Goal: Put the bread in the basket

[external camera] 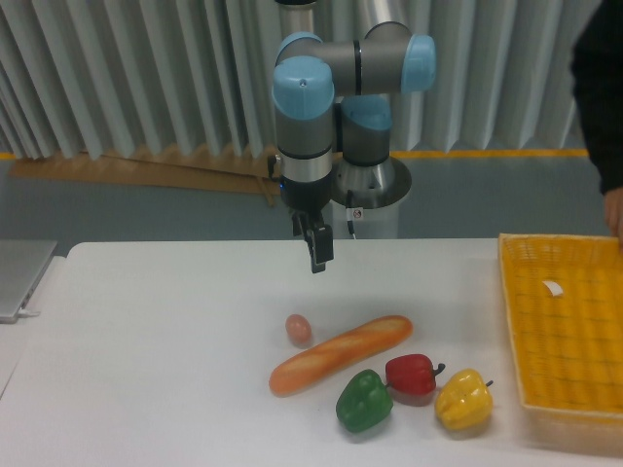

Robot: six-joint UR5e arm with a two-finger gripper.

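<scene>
The bread (340, 353) is a long orange-tan baguette lying at a slant on the white table, near the front centre. The basket (568, 334) is bright yellow and woven, at the table's right edge, with a small white tag inside. My gripper (317, 255) hangs above the table behind the bread, well clear of it, holding nothing. Seen side-on, its fingers overlap, so I cannot tell whether they are open or shut.
A small pinkish egg (298, 329) lies just left of the bread. A green pepper (364, 401), a red pepper (412, 375) and a yellow pepper (462, 399) sit in front of it. A person in dark clothing (602, 97) stands at the far right by the basket.
</scene>
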